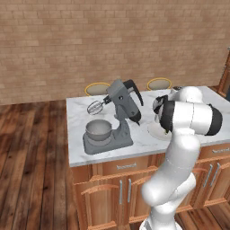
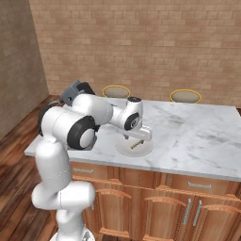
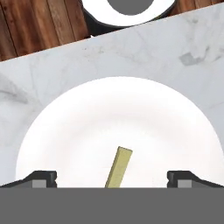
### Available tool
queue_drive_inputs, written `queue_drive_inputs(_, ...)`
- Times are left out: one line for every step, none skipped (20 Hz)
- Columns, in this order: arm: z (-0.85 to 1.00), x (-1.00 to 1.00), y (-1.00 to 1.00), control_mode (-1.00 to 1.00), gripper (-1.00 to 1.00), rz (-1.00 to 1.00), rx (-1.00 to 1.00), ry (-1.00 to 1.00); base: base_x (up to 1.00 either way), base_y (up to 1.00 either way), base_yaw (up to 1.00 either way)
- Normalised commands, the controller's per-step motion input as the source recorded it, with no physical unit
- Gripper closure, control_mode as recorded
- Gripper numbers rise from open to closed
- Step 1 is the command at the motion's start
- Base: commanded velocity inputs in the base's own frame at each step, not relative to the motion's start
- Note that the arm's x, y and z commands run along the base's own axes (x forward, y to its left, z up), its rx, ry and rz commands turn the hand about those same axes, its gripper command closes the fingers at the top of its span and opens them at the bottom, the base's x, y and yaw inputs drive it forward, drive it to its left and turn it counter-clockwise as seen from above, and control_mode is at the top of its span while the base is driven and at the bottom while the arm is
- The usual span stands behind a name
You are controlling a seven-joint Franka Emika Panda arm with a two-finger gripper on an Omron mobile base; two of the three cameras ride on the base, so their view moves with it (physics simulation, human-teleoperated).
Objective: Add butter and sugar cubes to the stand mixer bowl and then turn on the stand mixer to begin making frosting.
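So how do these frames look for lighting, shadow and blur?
Left base view: even, flat light, with a soft sheen on the stand mixer bowl. Right base view: a faint shadow under the hand falls on the white plate. Hand view: sharp, no glare; the butter sits between the open pincer tips.

Hand view close above plate (image 3: 65,127)

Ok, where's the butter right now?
The butter lies on the white plate on the marble counter, right of the stand mixer, directly under the open pincer.
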Motion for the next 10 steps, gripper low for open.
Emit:
queue_drive_inputs(-0.33, 0.40, -0.24, -1.00, -1.00, 0.00, 0.04, 0.04, 0.00, 0.00, 0.00)
queue_drive_inputs(-0.32, 0.36, -0.23, -1.00, -1.00, 0.00, 0.04, 0.02, 0.00, 0.00, 0.00)
queue_drive_inputs(-0.36, 0.36, -0.23, -1.00, -1.00, 0.00, 0.04, 0.02, 0.00, 0.00, 0.00)
queue_drive_inputs(-0.35, 0.29, -0.20, -1.00, -1.00, 0.00, 0.04, 0.00, 0.00, 0.00, 0.00)
queue_drive_inputs(-0.35, 0.28, -0.16, -1.00, -1.00, 0.00, 0.05, 0.00, 0.00, 0.00, 0.00)
queue_drive_inputs(-0.35, 0.24, -0.08, -1.00, -1.00, 0.00, 0.05, 0.00, 0.00, 0.00, 0.00)
queue_drive_inputs(-0.36, 0.23, -0.03, -1.00, -1.00, 0.00, 0.05, 0.00, 0.00, 0.00, 0.00)
queue_drive_inputs(-0.38, 0.20, 0.00, -1.00, -1.00, 0.00, 0.04, 0.00, 0.00, 0.00, 0.00)
queue_drive_inputs(-0.37, 0.20, 0.00, -1.00, -1.00, 0.00, 0.03, 0.00, 0.00, 0.00, 0.00)
queue_drive_inputs(-0.36, 0.17, 0.00, -1.00, -1.00, 0.00, 0.03, 0.00, 0.00, 0.00, 0.00)
